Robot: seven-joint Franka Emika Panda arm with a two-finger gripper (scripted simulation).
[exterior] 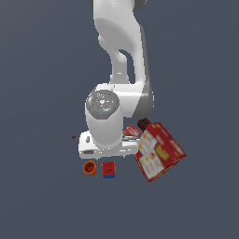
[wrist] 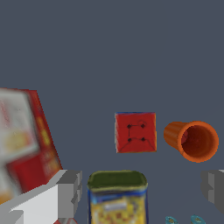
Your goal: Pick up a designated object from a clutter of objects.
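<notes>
- Tool (wrist: pixel 142 188): two grey fingers (wrist: pixel 70 188) spread wide apart, nothing held between them; in the exterior view the fingers themselves are hidden behind the white arm (exterior: pixel 105 121).
- Dark tin with yellow label (wrist: pixel 117 197): directly under the tool, between the two fingers, its dark green top facing the wrist camera; touching neither finger as far as can be seen.
- Small cube (wrist: pixel 135 132): just beyond the tin, ahead of the tool; red face with dark dots turned toward the wrist camera. In the exterior view it shows a red face above a blue one (exterior: pixel 108 170) and rests on the surface (exterior: pixel 46 200), clear of the arm.
- Small orange cup (wrist: pixel 192 141): close beside the cube but apart from it, standing upright with the mouth toward the wrist camera.
- Big red-and-white box (exterior: pixel 158 151): off to one side of the tool, opposite the cup, tilted; blurred at the edge of the wrist view.
- Flat red packet (exterior: pixel 132 131): beside the box, partly hidden by the arm.
- Brown block (exterior: pixel 143 123): just beyond the packet, at the box's far corner; contact cannot be told.
</notes>
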